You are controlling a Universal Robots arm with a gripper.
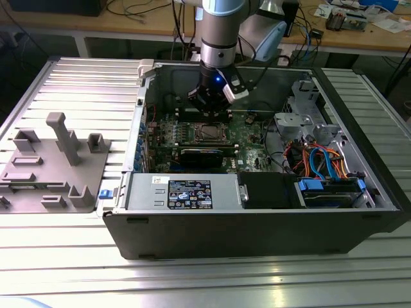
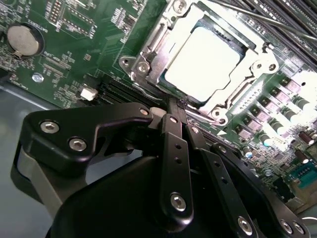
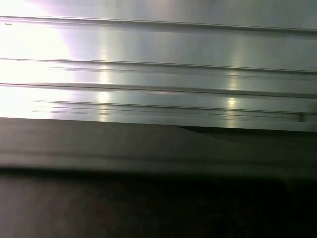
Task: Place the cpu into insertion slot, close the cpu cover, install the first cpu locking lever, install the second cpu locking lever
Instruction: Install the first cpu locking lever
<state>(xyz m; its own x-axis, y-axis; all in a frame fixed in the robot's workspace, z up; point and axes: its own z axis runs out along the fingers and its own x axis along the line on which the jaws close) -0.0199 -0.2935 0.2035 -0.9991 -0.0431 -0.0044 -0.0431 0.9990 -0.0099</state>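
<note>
Silver cpu [image 2: 202,64] sits seated in the insertion slot [image 2: 148,39], cpu cover [image 2: 257,67] framing it; hand [image 2: 173,116] just beside, fingers pinched together, holding nothing, prob. for lever work.

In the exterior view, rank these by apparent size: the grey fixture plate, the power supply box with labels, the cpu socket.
1. power supply box
2. grey fixture plate, close to it in apparent size, so the top two are unsure
3. cpu socket, clearly smallest
</note>
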